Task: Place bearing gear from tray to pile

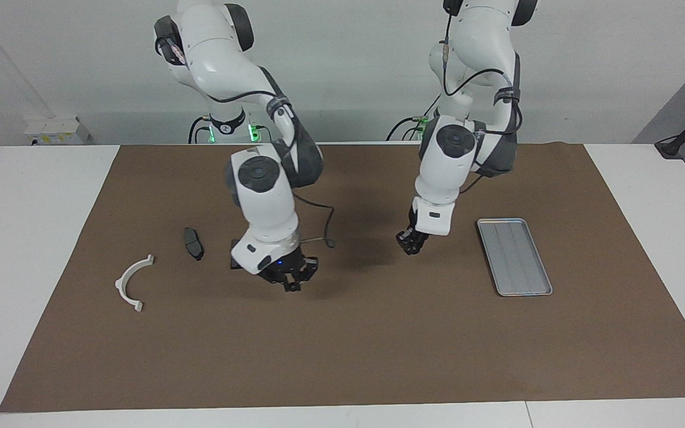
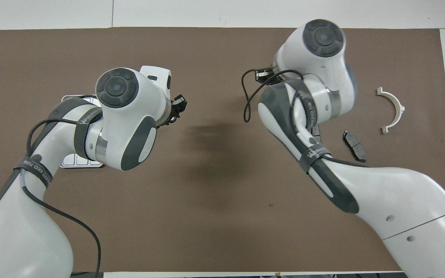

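The right gripper (image 1: 290,284) hangs partly open over the brown mat (image 1: 342,356) beside the pile's dark pads (image 1: 193,243), most likely holding something that cannot be made out. The left gripper (image 1: 410,245) hovers above the mat near the tray (image 1: 541,291); whether its narrow fingers hold a bearing gear cannot be told. Both forearms angle steeply down; a wrist band on the left arm (image 2: 41,172) carries white lettering too small to read. The white bracket (image 1: 130,282) lies toward the right arm's end.
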{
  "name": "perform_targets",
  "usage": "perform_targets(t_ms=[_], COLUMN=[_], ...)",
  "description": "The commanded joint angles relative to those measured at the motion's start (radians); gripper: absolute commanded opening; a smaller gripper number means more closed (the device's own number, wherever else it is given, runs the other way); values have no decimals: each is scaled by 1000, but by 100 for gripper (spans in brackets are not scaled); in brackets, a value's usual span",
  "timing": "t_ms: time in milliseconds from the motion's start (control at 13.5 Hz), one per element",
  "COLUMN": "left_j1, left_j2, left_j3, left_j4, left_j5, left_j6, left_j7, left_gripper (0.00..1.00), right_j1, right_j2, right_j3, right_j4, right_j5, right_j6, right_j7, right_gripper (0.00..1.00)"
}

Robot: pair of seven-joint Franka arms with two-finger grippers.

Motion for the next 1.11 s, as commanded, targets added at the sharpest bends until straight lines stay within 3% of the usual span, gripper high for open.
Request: perform_targets(t_ms=[0, 296, 444, 814, 1036], left_j1=[-106, -186, -210, -212, -206], left_j2=[97, 268, 332, 333, 331], left_j3=[22, 25, 30, 30, 30], left_j4=[143, 304, 334, 314, 295], left_j5=[2, 2, 4, 15, 15], left_j6=[-61, -60, -66, -50, -18], left_j7=[-120, -178, -183, -183, -181], left_gripper=[0, 0, 0, 0, 0], right_j1=[-162, -349, -383, -380, -382], right_j2=[-49, -75, -107, -193, -194], right_j3=[22, 22, 22, 22, 22], right_j4=[-13, -24, -93, -340, -395], right_j5=[-3, -2, 2, 3, 3], right_j6=[-65, -188, -187, -3, 61], right_j7=[-260, -450, -491, -482, -484], right_gripper=[0, 0, 0, 0, 0])
